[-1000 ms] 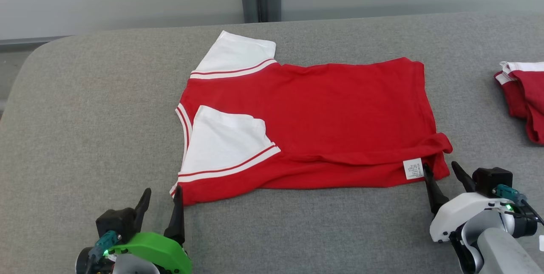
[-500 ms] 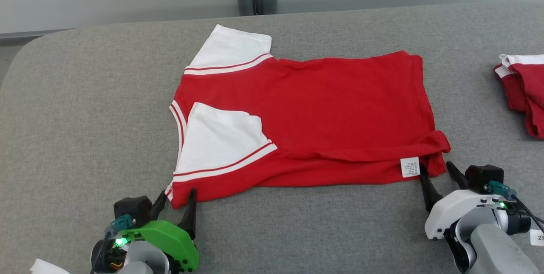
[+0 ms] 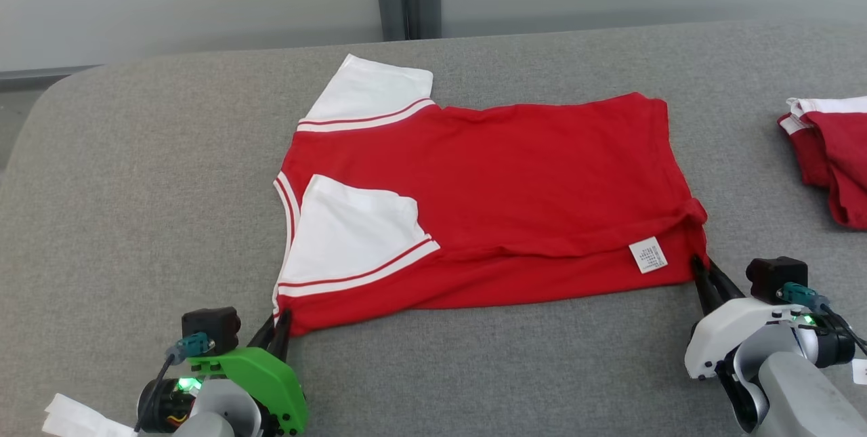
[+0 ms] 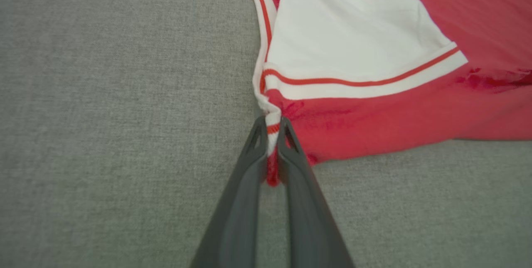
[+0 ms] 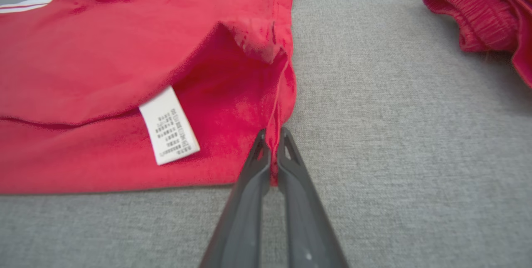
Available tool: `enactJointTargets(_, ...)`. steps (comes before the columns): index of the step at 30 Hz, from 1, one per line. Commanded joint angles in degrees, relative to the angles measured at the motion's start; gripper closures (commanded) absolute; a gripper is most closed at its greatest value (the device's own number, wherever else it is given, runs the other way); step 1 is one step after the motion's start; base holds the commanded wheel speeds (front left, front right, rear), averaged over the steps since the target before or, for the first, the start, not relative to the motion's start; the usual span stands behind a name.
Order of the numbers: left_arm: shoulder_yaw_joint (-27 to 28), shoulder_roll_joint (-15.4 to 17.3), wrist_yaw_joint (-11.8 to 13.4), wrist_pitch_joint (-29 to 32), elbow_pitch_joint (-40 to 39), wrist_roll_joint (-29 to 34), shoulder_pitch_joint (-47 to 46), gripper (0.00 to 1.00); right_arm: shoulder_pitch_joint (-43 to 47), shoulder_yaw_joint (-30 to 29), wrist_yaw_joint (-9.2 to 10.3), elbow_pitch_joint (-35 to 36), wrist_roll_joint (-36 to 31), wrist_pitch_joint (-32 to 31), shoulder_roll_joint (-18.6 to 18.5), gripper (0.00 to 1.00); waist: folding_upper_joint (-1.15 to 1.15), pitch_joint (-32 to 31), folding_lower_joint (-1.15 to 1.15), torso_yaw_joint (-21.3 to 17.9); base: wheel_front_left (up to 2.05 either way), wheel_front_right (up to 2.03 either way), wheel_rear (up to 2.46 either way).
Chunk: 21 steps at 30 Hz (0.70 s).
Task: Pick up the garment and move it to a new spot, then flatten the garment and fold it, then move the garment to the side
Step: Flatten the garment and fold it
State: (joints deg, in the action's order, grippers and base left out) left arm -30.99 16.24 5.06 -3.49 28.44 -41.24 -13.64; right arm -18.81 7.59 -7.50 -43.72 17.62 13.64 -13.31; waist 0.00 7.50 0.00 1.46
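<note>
Garment [image 3: 488, 186]: a red shirt with white sleeves, spread on the grey padded table [image 3: 135, 206], central, with both near corners held. The left gripper [image 3: 279, 323] is closed on the near-left corner, with striped trim pinched between its fingers. The right gripper [image 3: 699, 266] is closed on the near-right hem corner, just right of the white label [image 3: 648, 255]. From both pincers the cloth runs away toward the far side. Its long axis lies left to right, parallel to the line joining the two grips. Neither arm is nearer; each sits at its own corner. Judgement: a pull of the garment toward the near side is in hand and calls for even travel of both arms. A second red garment [image 3: 830, 152] lies well apart at the right.
</note>
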Motion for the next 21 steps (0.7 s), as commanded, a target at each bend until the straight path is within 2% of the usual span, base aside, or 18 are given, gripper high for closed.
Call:
enactJointTargets(1,-0.1,1.2,0.3,1.1,-0.7,-0.1,0.7,1.0,1.2,0.4,0.01,0.7,0.7,-0.9,-0.7,1.0,0.0,-0.9,0.0,-0.1,0.0,0.0,0.0)
enactJointTargets(6,0.2,4.0,1.5,5.1,-6.2,-1.5,4.0,1.0,4.0,3.2,0.01,5.1,4.6,-5.9,-3.3,1.0,0.0,-2.0,0.0,-0.5,0.0,0.0,0.0)
enactJointTargets(12,0.1,7.6,4.5,9.7,-15.3,-2.5,9.6,1.0,10.8,6.0,0.04,13.1,11.2,-13.5,-7.9,1.0,0.0,-2.7,0.0,-0.6,0.0,0.0,0.0)
enactJointTargets(16,0.2,9.1,7.1,12.0,-20.4,-3.3,13.4,1.0,15.5,5.2,0.05,17.8,14.2,-16.4,-10.2,1.0,0.0,-2.6,0.0,-0.5,0.0,0.0,0.0)
enactJointTargets(21,0.0,10.3,9.4,14.2,-24.9,-3.8,17.0,1.0,19.3,4.1,0.05,21.8,15.8,-18.8,-11.0,1.0,0.0,-2.0,0.0,-0.5,0.0,0.0,0.0)
